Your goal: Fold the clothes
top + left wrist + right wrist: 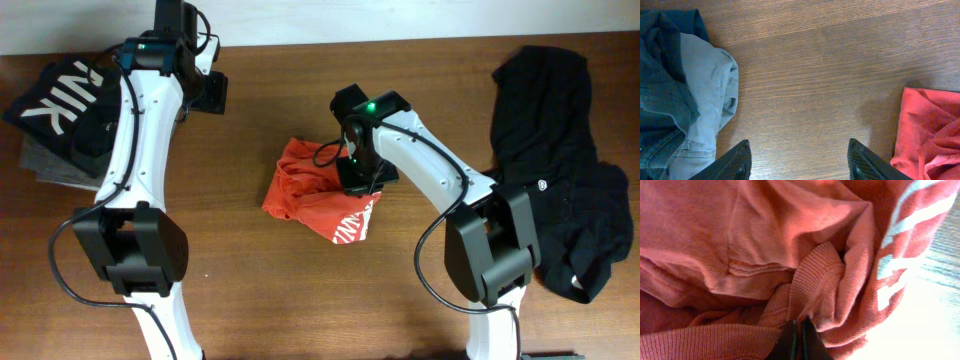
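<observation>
The T-shirt (295, 185) is red-orange with white lettering, beside a black garment (560, 150) on a brown wood-grain table (300, 300).

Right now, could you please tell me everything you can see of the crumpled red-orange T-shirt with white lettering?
The red-orange T-shirt is soft knit fabric, crumpled into a loose heap near the middle of the wooden table. White printed lettering shows at its near edge, and a ribbed collar band is visible. The right gripper is shut on a fold at that ribbing.
</observation>
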